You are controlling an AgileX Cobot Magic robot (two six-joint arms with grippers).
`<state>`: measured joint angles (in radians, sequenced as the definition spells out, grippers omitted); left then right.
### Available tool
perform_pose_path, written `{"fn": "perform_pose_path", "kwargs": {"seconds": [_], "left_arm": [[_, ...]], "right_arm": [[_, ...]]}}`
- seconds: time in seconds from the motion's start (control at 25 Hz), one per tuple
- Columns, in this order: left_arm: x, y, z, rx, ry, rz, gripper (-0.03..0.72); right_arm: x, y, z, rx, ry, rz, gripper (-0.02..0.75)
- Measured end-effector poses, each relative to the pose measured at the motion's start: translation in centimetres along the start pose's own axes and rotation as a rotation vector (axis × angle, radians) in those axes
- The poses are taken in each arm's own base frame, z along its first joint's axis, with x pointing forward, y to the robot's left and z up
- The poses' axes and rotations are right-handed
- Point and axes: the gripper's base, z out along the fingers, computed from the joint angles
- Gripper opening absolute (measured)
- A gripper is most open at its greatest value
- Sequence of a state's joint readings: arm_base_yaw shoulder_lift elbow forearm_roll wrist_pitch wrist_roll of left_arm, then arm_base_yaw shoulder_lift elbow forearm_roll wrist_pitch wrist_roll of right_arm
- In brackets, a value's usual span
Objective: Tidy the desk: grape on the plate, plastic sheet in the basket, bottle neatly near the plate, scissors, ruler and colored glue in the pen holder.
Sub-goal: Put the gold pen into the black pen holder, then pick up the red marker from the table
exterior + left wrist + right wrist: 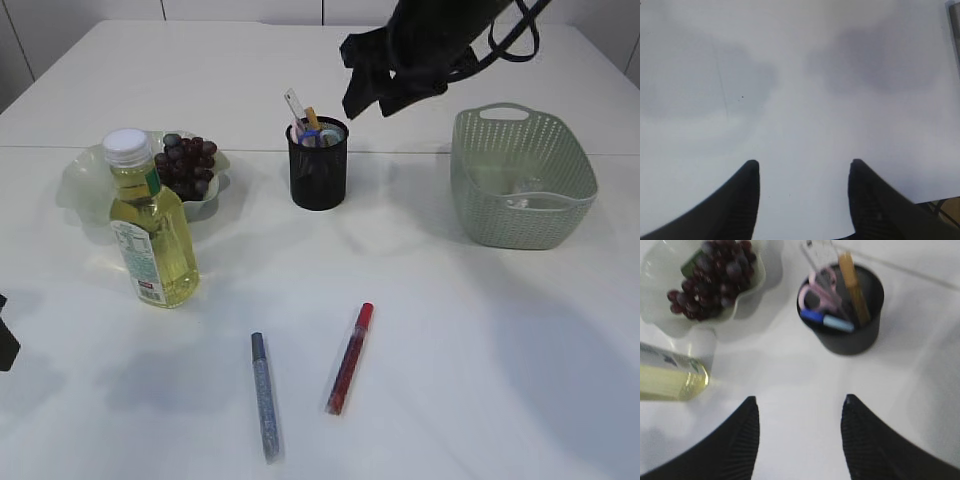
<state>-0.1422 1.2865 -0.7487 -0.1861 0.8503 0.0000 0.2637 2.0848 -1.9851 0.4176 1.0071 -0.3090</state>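
Dark grapes [186, 163] lie on the pale plate [78, 182], with the yellow-filled bottle [153, 228] standing upright just in front of it. The black pen holder [318, 175] holds a clear ruler [816, 251], pink scissors [815, 290] and an orange glue stick [854, 286]. A red glue pen [350, 358] and a silver-blue glue pen [264, 396] lie loose on the table's near side. A clear plastic sheet [520, 197] sits in the green basket [560, 215]. My right gripper [353, 78] hangs open and empty above the holder. My left gripper [804, 163] is open over bare table.
The white table [450, 330] stretches wide around the two glue pens. Its edge [935, 197] shows at the lower right of the left wrist view. A dark part of the left arm [6, 342] peeks in at the left border.
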Motion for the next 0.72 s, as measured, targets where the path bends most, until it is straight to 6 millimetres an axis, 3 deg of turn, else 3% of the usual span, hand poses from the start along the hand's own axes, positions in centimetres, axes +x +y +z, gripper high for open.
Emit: {"fn": "perform_pose_path", "kwargs": {"seconds": [0.28, 0.56, 0.72], "left_arm": [[0.0, 0.0, 0.0, 0.000, 0.000, 0.000, 0.415], [0.0, 0.0, 0.0, 0.000, -0.005, 0.000, 0.415], [-0.1, 0.0, 0.0, 0.000, -0.012, 0.000, 0.415]], "right_arm": [[3.7, 4.1, -0.6, 0.068, 0.230, 0.123, 0.415], [7.7, 8.0, 2.1, 0.189, 0.398, 0.225, 0.405], [8.9, 9.6, 3.0, 0.262, 0.411, 0.302, 0.400]]}}
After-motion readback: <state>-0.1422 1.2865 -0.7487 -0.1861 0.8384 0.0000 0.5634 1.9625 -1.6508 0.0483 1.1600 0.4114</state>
